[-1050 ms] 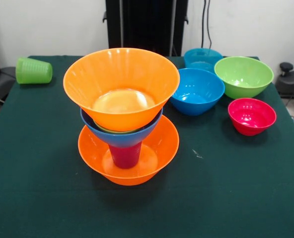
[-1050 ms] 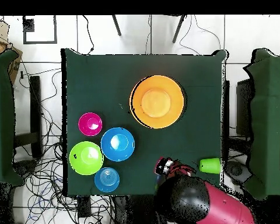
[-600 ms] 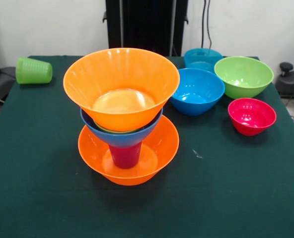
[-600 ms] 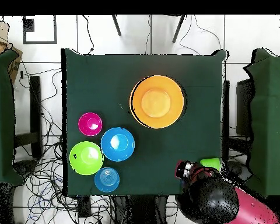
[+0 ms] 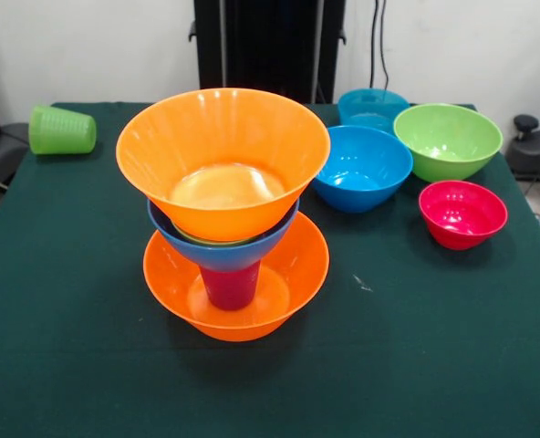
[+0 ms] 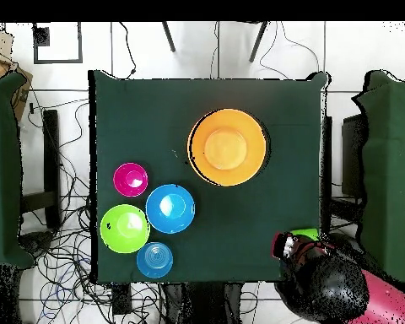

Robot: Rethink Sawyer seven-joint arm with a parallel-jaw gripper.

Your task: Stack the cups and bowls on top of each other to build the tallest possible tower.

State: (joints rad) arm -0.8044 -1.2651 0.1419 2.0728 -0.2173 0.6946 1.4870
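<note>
Jaws cannot be read in either view. Front view: no arm shows; the tower (image 5: pixel 224 214) stands mid-table, and the green cup (image 5: pixel 62 130) lies on its side at the table's far left corner. Overhead view: the gripper (image 6: pixel 292 247) hovers just beside that cup (image 6: pixel 305 233), partly covering it, at the table's edge. A good grasp probably needs the jaws to span the cup's tapered wall squarely.
</note>
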